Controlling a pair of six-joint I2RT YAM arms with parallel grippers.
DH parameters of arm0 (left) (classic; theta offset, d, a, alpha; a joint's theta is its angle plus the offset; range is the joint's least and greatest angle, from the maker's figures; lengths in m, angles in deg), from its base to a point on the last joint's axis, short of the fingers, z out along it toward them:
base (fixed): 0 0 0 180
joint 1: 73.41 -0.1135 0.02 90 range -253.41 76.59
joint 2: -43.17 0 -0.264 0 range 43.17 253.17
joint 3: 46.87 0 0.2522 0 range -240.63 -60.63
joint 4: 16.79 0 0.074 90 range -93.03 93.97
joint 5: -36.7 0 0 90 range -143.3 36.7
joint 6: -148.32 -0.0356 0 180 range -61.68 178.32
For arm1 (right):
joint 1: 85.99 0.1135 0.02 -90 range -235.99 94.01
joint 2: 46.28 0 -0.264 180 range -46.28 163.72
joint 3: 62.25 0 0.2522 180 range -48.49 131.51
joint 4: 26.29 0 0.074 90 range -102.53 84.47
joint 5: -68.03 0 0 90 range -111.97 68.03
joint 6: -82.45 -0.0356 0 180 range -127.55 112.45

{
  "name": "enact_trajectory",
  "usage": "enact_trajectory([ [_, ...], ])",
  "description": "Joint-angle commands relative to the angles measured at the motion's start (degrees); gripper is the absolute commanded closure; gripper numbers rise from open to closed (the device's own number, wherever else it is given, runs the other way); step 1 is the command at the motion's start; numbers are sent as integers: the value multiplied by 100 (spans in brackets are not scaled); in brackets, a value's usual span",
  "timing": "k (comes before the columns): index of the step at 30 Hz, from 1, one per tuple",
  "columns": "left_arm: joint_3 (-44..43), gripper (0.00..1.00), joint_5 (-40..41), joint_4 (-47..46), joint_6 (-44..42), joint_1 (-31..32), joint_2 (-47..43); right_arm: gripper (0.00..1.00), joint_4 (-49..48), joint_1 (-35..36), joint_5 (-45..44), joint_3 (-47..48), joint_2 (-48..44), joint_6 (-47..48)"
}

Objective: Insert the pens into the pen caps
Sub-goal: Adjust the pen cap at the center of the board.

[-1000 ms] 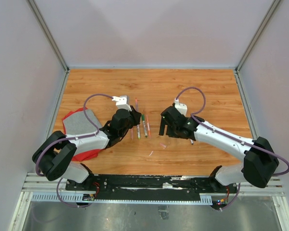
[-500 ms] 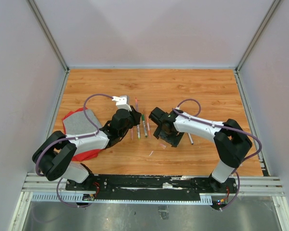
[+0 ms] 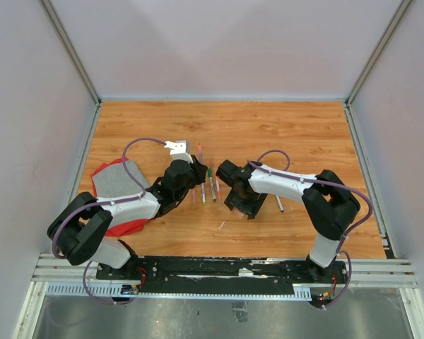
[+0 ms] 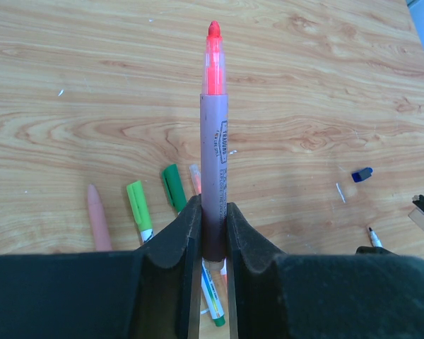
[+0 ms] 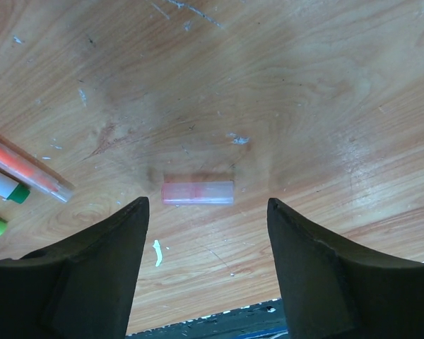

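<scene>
My left gripper (image 4: 213,227) is shut on a grey-mauve pen (image 4: 213,162), whose bare orange tip (image 4: 213,63) points away from me above the table. In the top view this gripper (image 3: 195,171) hovers beside a row of pens (image 3: 212,185) lying on the wood. My right gripper (image 5: 206,205) is open and points down at a short translucent pink pen cap (image 5: 198,192), which lies crosswise on the table between the fingertips and a little beyond them. The top view shows the right gripper (image 3: 240,202) low over the table, just right of the pen row.
Under the left gripper lie a light green pen (image 4: 138,212), a dark green one (image 4: 174,187) and a pink one (image 4: 97,226). A small blue cap (image 4: 362,173) lies to the right. Another thin pen (image 3: 280,203) lies behind the right arm. A red and grey cloth (image 3: 116,185) sits at the left.
The right arm has swung left and down over the pink cap, its jaws narrowing a little. The left arm and its pen have not moved.
</scene>
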Motion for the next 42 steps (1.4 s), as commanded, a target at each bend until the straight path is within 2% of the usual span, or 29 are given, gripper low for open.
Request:
enact_trajectory([
  [1,-22,100,-14,-103,-6,-21,-57,34,173,63,-7,162,163,-55],
  [14,-22,99,-50,-120,-6,-21,-49,51,187,57,-112,197,349,51],
  [20,-21,99,-50,-129,-15,-21,-40,66,155,54,-118,206,343,244],
  [24,-23,99,-48,-129,-16,-21,-42,75,155,16,-475,77,10,556],
  [29,-21,99,-68,-138,-15,-21,-31,80,-411,-135,-850,-405,-848,1598],
  [32,-21,100,-58,-138,-23,-21,-57,80,-1222,-274,-795,-900,-1375,2776],
  [37,-12,99,-92,-154,-19,-23,-39,78,-2487,-422,27,-1531,-2063,5387],
  [42,-13,99,-101,-172,-23,-21,-14,77,-2612,-429,871,-1705,-2193,7067],
])
